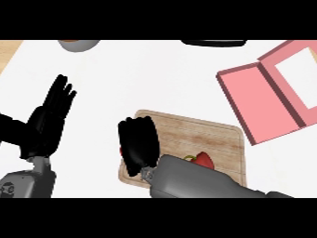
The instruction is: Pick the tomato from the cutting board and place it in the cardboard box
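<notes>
Lighting: bright, even, diffuse; no single source apparent.

White desk [154, 79] reads near blown-out, with little surface texture; wood at its far corners stays warm and legible. Shadows very faint: a soft grey tone at the cutting board's [209, 135] edge, almost none under the pink box [257, 102]. Left hand [48, 121] and right hand [139, 139] render as flat black, their fingers merging with no inner detail. Grey forearms show mild shading, no glare. Edges throughout look slightly soft; straight lines stay straight toward the borders.
</notes>
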You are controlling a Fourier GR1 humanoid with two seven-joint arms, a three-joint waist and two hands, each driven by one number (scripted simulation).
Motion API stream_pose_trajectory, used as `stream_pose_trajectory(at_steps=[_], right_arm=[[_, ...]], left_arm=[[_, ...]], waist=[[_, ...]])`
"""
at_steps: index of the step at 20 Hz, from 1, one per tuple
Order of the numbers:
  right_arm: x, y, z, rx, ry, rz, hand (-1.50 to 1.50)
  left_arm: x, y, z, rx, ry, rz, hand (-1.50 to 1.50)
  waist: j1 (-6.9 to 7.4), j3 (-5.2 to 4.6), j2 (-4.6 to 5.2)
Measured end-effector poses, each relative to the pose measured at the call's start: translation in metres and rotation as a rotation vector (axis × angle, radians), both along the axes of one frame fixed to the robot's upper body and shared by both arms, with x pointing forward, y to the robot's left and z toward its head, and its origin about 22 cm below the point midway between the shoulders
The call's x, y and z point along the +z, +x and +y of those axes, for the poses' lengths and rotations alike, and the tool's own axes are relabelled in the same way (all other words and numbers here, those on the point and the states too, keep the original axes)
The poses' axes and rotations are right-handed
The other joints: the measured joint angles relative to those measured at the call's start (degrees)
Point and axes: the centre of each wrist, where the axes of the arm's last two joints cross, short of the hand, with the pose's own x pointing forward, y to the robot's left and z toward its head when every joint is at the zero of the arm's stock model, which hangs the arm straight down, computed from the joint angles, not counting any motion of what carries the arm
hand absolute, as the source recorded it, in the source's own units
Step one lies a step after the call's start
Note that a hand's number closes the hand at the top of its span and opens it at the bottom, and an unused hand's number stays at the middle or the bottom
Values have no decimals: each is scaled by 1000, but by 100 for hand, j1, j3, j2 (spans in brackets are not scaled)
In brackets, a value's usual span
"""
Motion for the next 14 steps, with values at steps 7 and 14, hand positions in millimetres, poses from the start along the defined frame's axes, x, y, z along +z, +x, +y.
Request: stream_pose_trajectory(at_steps=[7,14], right_arm=[[53,-26,23,136,-4,-114,150],[112,-11,24,25,173,-287,150]], left_arm=[[-4,-6,7,17,-6,0,0],[-2,-8,7,41,-3,7,0]], waist=[[-111,1,-32],[-248,4,-70]])
